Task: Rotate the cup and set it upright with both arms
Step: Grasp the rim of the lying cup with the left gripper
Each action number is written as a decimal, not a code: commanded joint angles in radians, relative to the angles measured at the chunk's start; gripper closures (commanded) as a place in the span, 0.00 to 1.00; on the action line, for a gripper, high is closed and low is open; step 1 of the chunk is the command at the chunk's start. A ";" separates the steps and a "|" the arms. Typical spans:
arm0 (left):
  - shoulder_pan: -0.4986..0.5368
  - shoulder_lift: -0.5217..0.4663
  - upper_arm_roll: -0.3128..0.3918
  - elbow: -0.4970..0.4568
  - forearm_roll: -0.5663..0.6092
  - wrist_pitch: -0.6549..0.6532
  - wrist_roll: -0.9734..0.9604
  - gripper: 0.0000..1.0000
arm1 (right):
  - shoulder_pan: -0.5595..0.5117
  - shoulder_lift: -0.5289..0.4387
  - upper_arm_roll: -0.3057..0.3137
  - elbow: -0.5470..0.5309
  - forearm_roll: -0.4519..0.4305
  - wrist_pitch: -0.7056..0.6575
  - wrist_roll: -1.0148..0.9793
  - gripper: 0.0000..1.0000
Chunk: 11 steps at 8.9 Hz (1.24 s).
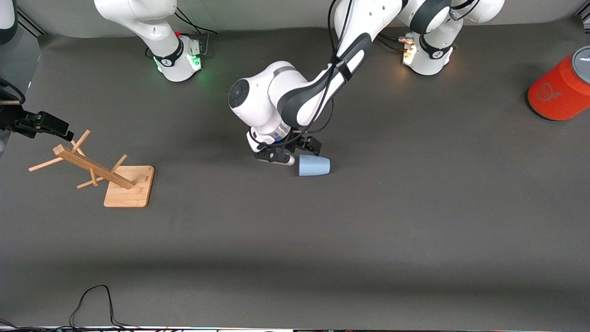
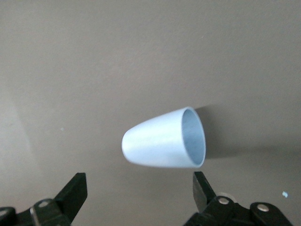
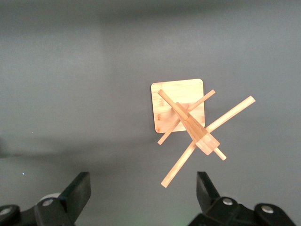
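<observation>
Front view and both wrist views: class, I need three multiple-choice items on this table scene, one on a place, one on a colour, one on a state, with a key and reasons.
1. Where is the left hand?
A. over the wooden rack
B. low beside the cup
C. over the orange can

2. What colour is the cup?
A. pale blue
B. orange
C. green

3. How does the cup lie?
A. upright on its base
C. upside down on its rim
B. on its side

Key: 1 B, the front view shows that hand right by the cup, and in the left wrist view its open fingers stand apart with the cup ahead of them. 2 A, both views show it pale blue. 3 B, its open mouth faces sideways.

The right hand waits open over the wooden rack.
</observation>
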 commanded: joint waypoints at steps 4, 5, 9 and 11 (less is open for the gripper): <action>-0.018 0.107 0.025 0.048 0.012 0.091 -0.070 0.01 | 0.024 -0.017 -0.003 -0.016 -0.003 0.023 -0.006 0.00; -0.018 0.118 0.025 0.044 0.012 0.103 -0.070 0.02 | 0.024 -0.017 -0.003 -0.016 -0.003 0.023 -0.007 0.00; -0.038 0.140 0.025 0.036 0.030 0.100 -0.064 0.40 | 0.023 -0.010 -0.004 -0.016 -0.003 0.021 -0.007 0.00; -0.046 0.140 0.025 0.032 0.043 0.100 -0.061 0.81 | 0.023 -0.009 -0.004 -0.018 -0.003 0.021 -0.007 0.00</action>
